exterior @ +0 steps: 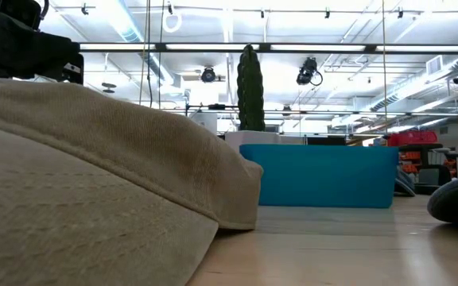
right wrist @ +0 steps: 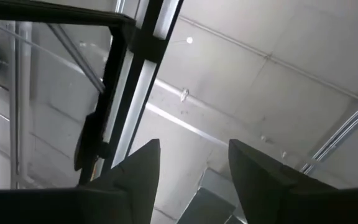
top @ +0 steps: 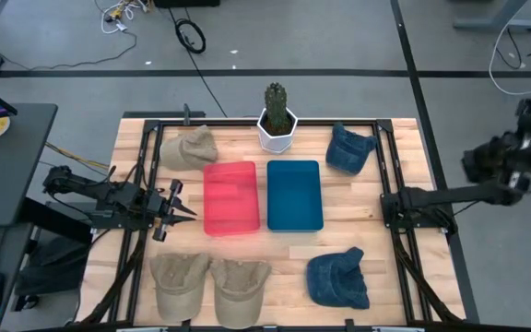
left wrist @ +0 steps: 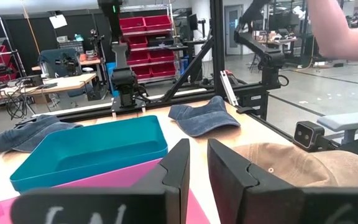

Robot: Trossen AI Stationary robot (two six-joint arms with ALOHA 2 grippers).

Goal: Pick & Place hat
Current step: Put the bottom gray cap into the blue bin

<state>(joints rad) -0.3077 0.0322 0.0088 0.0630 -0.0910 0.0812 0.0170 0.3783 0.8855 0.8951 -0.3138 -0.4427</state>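
Observation:
Three tan hats lie on the table: one at the far left [top: 189, 148] and two at the near edge [top: 179, 281], [top: 240, 286]. Two blue denim hats lie on the right, one far [top: 348, 148] and one near [top: 339, 277]. My left gripper [top: 184, 208] hovers at the pink tray's left side, pointing right, its fingers [left wrist: 197, 165] open by a narrow gap and empty. My right gripper [right wrist: 194, 162] is open and points up at the ceiling; its arm [top: 524, 138] is folded back beyond the table's right edge.
A pink tray [top: 230, 198] and a teal tray [top: 294, 194] sit side by side mid-table, with a potted cactus [top: 277, 118] behind them. Black frame rails [top: 390, 166] run along both sides. A person's arm [left wrist: 347, 31] shows beyond the table.

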